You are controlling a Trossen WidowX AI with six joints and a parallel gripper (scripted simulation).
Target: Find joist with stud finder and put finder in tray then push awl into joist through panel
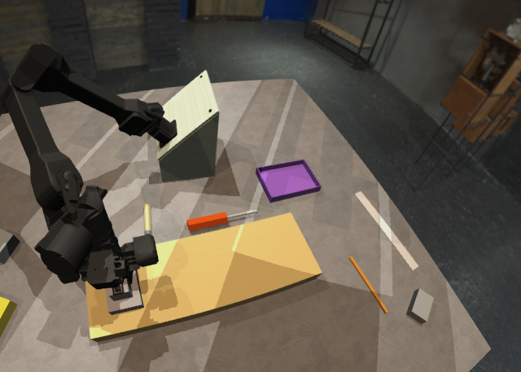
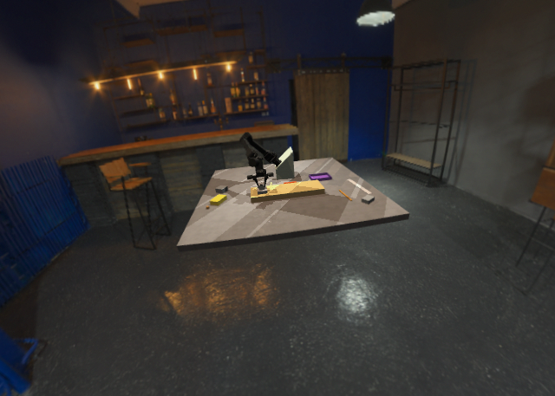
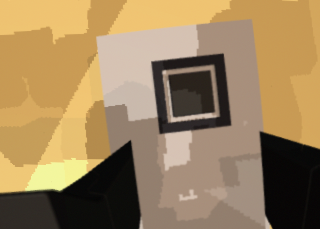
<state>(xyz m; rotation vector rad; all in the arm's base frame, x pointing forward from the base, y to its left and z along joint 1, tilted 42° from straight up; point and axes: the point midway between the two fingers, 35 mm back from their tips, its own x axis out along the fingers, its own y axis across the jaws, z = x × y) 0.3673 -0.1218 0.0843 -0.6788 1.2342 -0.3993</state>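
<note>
My gripper [image 1: 121, 291] [image 3: 195, 139] is shut on the grey stud finder [image 1: 126, 304] [image 2: 262, 191] [image 3: 125, 64], a flat block with a dark square window in a black frame. No lit mark shows in the window. It is flat at the left end of the yellow-tan floor panel [image 1: 252, 250] [image 2: 296, 190] [image 3: 35, 59]; whether it touches is unclear. The joist is hidden. A tool with a pale yellow handle [image 1: 146, 217], perhaps the awl, is behind the panel, its lower part hidden by the gripper. The purple tray [image 1: 290, 181] [image 2: 320, 176] lies behind the panel, empty.
A red-handled tool [image 1: 207, 221] with a thin metal shaft lies along the panel's back edge. A tall sloped block [image 1: 191, 149] [image 2: 285, 170] stands behind. At right are a pale strip [image 1: 385, 229], an orange stick [image 1: 368, 284] and a grey block [image 1: 421, 305]. A yellow block [image 2: 218, 199] lies left.
</note>
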